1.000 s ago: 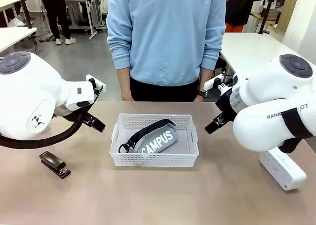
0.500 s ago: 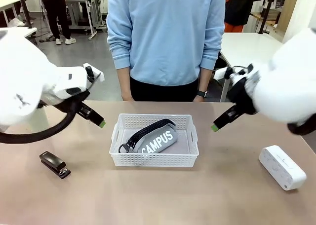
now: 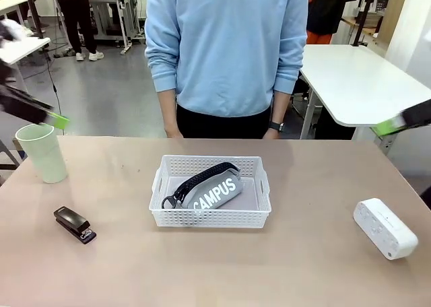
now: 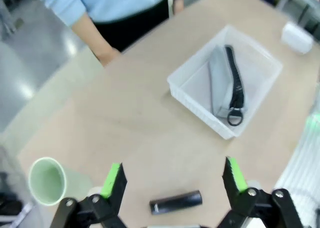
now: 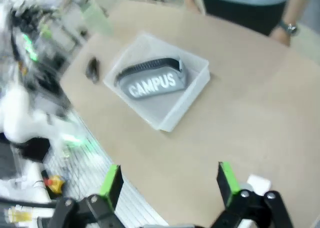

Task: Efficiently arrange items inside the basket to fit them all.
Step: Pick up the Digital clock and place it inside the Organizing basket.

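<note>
On the desk (image 3: 303, 266), the basket (image 3: 211, 218) sits in the middle, its long side running left to right. Inside it the pouch (image 3: 215, 192) lies diagonally (near-left to far-right). The white box (image 3: 385, 227) lies far right. The cup (image 3: 43, 152) stands upright far left, with the stapler (image 3: 75, 225) nearer the robot. The left claw (image 4: 174, 173) and right claw (image 5: 169, 179) hover high, both spread wide.

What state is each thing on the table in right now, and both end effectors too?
basket: upright, one item inside.
grey pouch: lying diagonally in the basket, lettering up.
stapler: closed, lying outside the basket.
green cup: upright, empty, outside the basket.
white box: lying outside the basket.
left end effector: open, empty.
right end effector: open, empty.
</note>
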